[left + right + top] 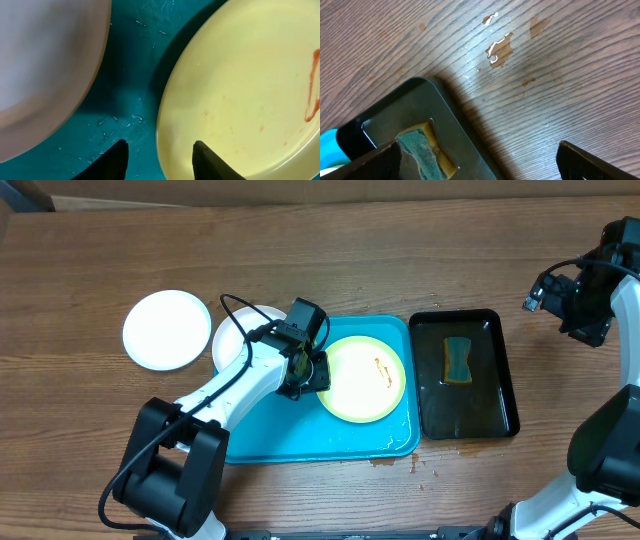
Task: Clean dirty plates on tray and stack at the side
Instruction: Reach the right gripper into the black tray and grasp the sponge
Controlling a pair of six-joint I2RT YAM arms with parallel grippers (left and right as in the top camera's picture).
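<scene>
Pale yellow-green, round and flat, the yellow-green plate (365,378) lies on the right half of the blue tray (300,442). It has a thin red-brown squiggle near its right side and a few tiny red spots. The tray is wet, with little drops on it.

My left gripper (160,146) is partly shut at this plate's left rim. 1 of my fingers (116,161) is over the blue tray and the other is over the plate, so the rim sits between them. I cannot tell if they touch it.

A white plate (240,338) sits at the tray's left edge, partly under my left arm. The second white plate (167,329) lies on the wooden table (330,250), just beside the first and off the tray.

My right gripper (479,147) is spread wide and holds nothing. It hangs over the table by a corner of the black tray (505,395). A green and yellow sponge (458,359) lies in that tray. Small water drops (500,48) shine on the wood.
</scene>
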